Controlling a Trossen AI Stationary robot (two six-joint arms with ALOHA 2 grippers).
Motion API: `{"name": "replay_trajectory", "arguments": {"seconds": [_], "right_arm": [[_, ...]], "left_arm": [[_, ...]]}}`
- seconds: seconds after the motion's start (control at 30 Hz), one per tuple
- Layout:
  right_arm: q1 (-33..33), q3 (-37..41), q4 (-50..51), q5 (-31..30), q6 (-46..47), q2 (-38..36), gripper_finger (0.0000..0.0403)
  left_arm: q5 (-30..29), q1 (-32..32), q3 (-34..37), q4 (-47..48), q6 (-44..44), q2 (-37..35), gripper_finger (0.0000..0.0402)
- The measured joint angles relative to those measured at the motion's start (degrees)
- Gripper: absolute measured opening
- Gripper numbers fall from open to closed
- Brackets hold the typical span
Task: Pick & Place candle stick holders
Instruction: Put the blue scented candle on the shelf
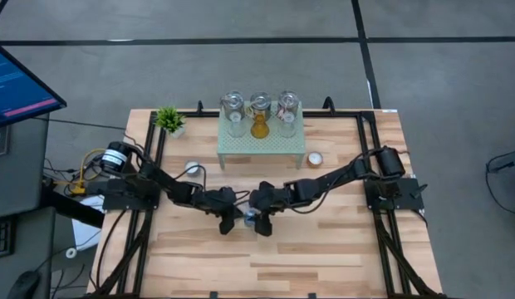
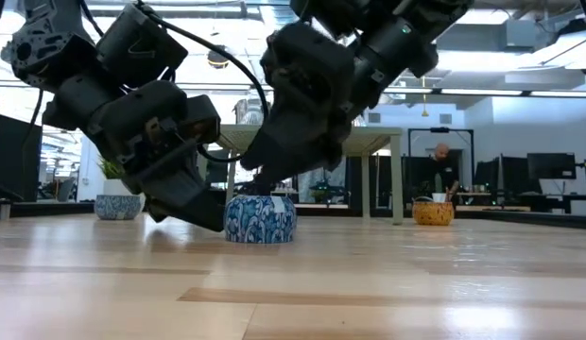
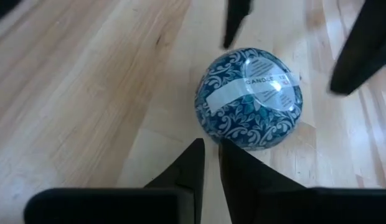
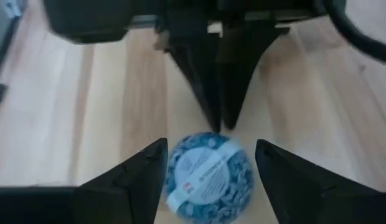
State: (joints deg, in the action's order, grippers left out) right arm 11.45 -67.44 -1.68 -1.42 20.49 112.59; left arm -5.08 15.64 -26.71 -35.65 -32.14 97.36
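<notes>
A round blue holder with a white leaf pattern and a label strip point(image 3: 249, 99) stands on its base on the table's middle point(image 1: 252, 218). My left gripper point(image 3: 209, 155) is shut, slanting down, its tips at the holder's left side point(image 2: 227, 219). My right gripper point(image 4: 210, 149) is open and comes from the right. Its two fingers stand on either side of the holder point(image 4: 208, 174) with gaps showing. Three silvery glass jars point(image 1: 260, 108) and an amber cup point(image 1: 260, 129) stand on the pale green mesh stand point(image 1: 262, 145). My left gripper's shut fingertips point(image 3: 196, 152) stand right at the lower side wall of the blue holder point(image 3: 224, 140), slanting down from the table's left. I cannot tell whether they touch it. The holder sits flat on the table.
A small green potted plant point(image 1: 169, 119) stands at the far left. A white tealight cup point(image 1: 192, 167) sits left of the stand and an orange one point(image 1: 314, 159) right of it. The near half of the wooden table point(image 1: 266, 266) is bare boards.
</notes>
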Motion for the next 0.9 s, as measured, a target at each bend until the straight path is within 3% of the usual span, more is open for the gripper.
{"name": "replay_trajectory", "arguments": {"seconds": [0.17, 0.37, 0.5, 0.73, 0.9], "right_arm": [[0.61, -0.06, 6.82, 3.72, 0.99, -4.91, 0.0221], [4.74, 4.46, 12.32, -2.7, 2.17, -5.23, 0.0221], [5.0, 5.95, 9.05, -1.72, 4.27, -1.34, 0.0257], [3.11, 4.86, -0.31, -1.07, 3.64, 3.57, 0.0354], [2.52, 4.15, -2.22, -1.93, 2.85, 4.62, 0.0363]], "left_arm": [[1.04, 0.07, 0.16, 0.2, 0.17, -0.52, 0.0041], [0.7, 0.04, 0.18, 0.45, 2.02, -0.5, 0.0057], [2.79, 0.04, 0.18, 0.43, 5.93, -0.5, 0.0096], [4.08, 0.04, 0.18, 0.26, 9.2, -0.44, 0.0183], [4.02, 0.04, -0.04, -0.45, 9.31, 0.51, 0.0209]]}}
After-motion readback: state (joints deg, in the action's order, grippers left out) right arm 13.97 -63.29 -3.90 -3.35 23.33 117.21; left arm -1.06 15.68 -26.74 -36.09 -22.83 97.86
